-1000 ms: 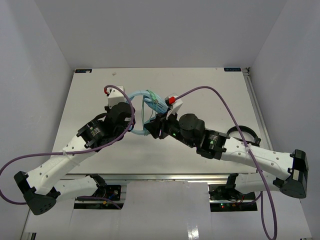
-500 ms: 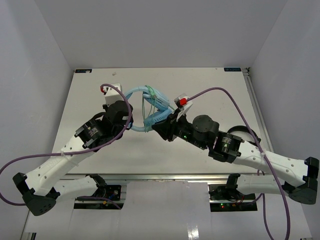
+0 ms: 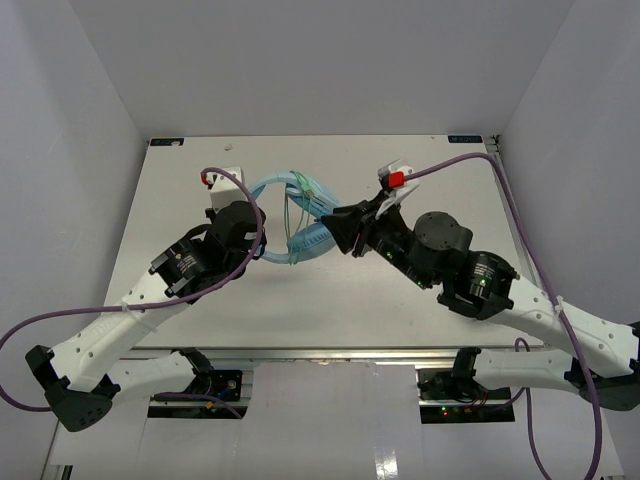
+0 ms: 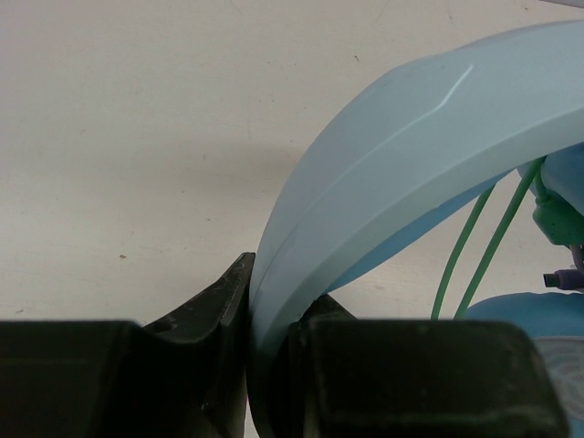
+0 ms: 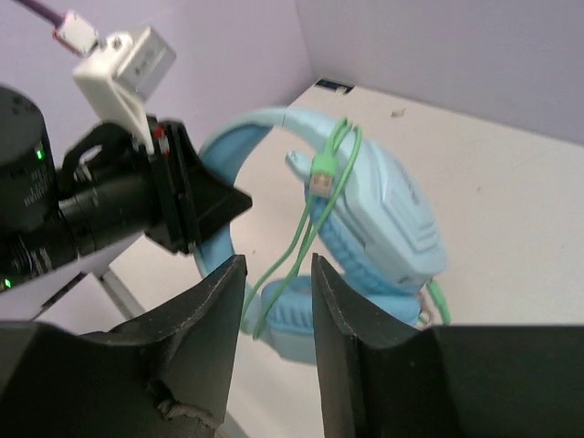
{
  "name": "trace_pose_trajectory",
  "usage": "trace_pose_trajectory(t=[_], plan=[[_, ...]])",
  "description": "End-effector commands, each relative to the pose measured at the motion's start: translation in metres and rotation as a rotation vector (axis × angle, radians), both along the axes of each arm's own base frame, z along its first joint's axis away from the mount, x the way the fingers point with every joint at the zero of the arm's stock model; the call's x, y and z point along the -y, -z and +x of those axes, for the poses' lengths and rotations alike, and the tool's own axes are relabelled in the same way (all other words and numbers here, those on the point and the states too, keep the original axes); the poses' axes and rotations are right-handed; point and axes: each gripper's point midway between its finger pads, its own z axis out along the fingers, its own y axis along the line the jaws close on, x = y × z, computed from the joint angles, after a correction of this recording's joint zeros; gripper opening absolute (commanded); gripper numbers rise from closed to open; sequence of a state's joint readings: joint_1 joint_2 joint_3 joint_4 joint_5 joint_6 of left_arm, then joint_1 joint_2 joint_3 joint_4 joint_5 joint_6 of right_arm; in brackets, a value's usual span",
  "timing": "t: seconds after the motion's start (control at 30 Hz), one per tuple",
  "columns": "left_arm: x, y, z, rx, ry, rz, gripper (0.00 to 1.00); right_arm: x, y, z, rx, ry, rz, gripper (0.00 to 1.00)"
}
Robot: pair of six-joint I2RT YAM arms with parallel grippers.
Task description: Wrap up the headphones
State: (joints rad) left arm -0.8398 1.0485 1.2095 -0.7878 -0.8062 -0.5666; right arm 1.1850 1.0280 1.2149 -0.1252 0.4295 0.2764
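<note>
The light blue headphones (image 3: 312, 236) are held tilted in the air above the table's centre back, earcups together, with the thin green cable (image 3: 291, 214) looped over them. My left gripper (image 3: 262, 236) is shut on the wide headband (image 4: 401, 173), which passes between its fingertips (image 4: 274, 297). My right gripper (image 3: 345, 222) is open and empty, just right of the earcups and apart from them. In the right wrist view its gap (image 5: 278, 274) frames the cable (image 5: 306, 237) and the earcups (image 5: 383, 210) beyond, and the left gripper (image 5: 205, 201) holds the headband at left.
The white table (image 3: 420, 170) is boxed in by pale walls at left, back and right. Purple cables arc from both wrists; the right one (image 3: 470, 160) crosses the back right of the table. The arms' bases sit at the near edge.
My right gripper has drawn back to the right and up, away from the headphones, as the arm swung right. The headphones shifted slightly earlier in my left gripper's hold.
</note>
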Motion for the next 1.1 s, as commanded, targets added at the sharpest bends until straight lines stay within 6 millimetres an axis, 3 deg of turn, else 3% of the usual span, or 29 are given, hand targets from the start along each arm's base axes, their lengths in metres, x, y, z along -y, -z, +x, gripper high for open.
trace_pose_trajectory(t=[0.0,0.1,0.53,0.9,1.07], plan=[[0.003,-0.034,0.006,0.104,-0.028,-0.130,0.00,0.010,-0.032,0.021,0.095,0.116,-0.048,0.47],[0.005,-0.030,0.007,0.099,-0.022,-0.130,0.00,0.006,-0.043,0.030,0.101,0.153,-0.063,0.54],[0.009,-0.018,0.009,0.085,-0.016,-0.116,0.00,-0.024,-0.017,0.074,0.025,0.201,-0.183,0.58],[0.010,-0.016,0.010,0.084,-0.013,-0.120,0.00,-0.038,0.003,0.086,-0.008,0.184,-0.202,0.55],[0.011,-0.015,0.010,0.085,-0.011,-0.120,0.00,-0.040,0.012,0.085,-0.018,0.170,-0.196,0.49]])
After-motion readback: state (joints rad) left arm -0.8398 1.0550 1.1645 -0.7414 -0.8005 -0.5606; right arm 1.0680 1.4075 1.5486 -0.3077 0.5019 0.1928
